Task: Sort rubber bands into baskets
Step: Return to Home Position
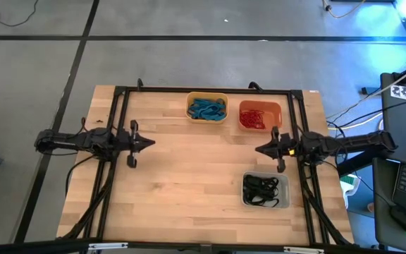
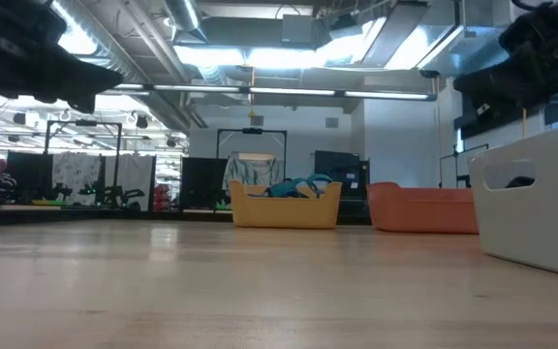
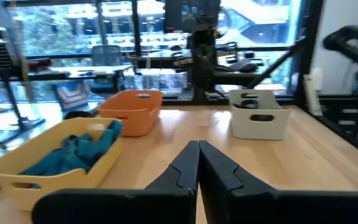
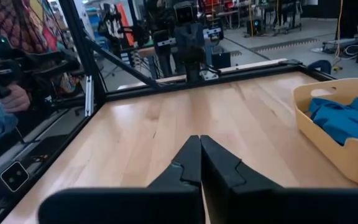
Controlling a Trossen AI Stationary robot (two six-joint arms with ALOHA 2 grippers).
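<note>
Frankly, I can't count single loops from my feed: each heap of rubber bands reads as one tangle. In the low view the pale grey basket point(image 2: 541, 194) is cut off at the right edge. Its wall hides what is inside, apart from a dark shape behind the handle slot. The orange basket point(image 2: 422, 208) hides its load there too, and only a few blue rubber bands point(image 2: 294, 186) show above the rim of the yellow basket point(image 2: 284, 208). Both arms are dark blurs at the top corners of that view. In the right wrist view a person's hand point(image 4: 17, 98) and sleeve show past the black frame, mostly cut off.

From above, the yellow basket sits far on the wooden table point(image 1: 189, 176), holding blue. The orange basket is just to its right with red rubber bands point(image 1: 252, 117). The grey basket is near right, holding black rubber bands point(image 1: 261, 188).

The left gripper point(image 1: 149, 143) hangs over the left side of the table, fingers pressed together on nothing. The right gripper point(image 1: 259, 149) is closed and empty too, between the orange and grey baskets.
</note>
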